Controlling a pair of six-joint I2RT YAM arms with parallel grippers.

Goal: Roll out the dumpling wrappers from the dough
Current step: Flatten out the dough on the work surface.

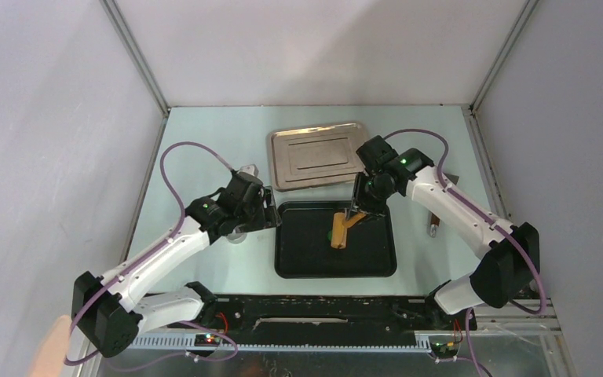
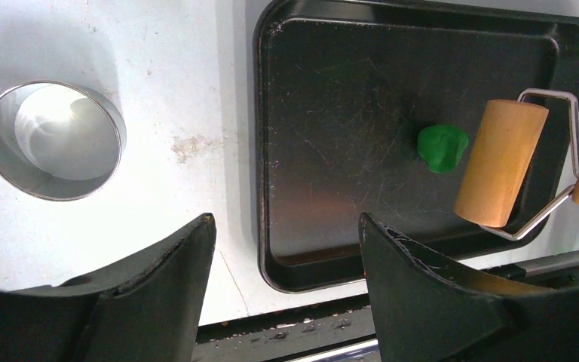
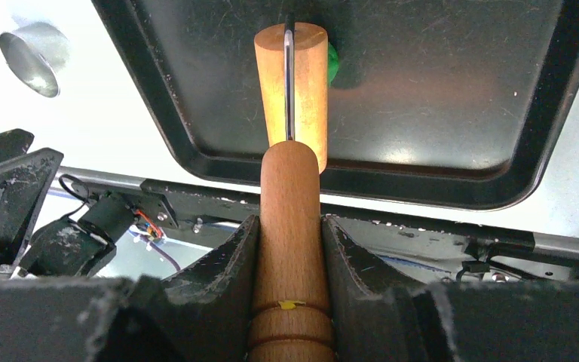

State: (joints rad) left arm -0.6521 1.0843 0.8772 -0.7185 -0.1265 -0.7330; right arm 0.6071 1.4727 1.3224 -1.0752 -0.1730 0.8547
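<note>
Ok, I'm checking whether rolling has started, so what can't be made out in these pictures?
Dough: top and right wrist views show only a green sliver; the roller head covers the rest.
Roller touching dough or not: left wrist view shows them side by side, contact unclear.
Roller handle: cut off by the left wrist view's right edge.
Brown tool by the right arm: top view, mostly under the arm, unidentifiable.
</note>
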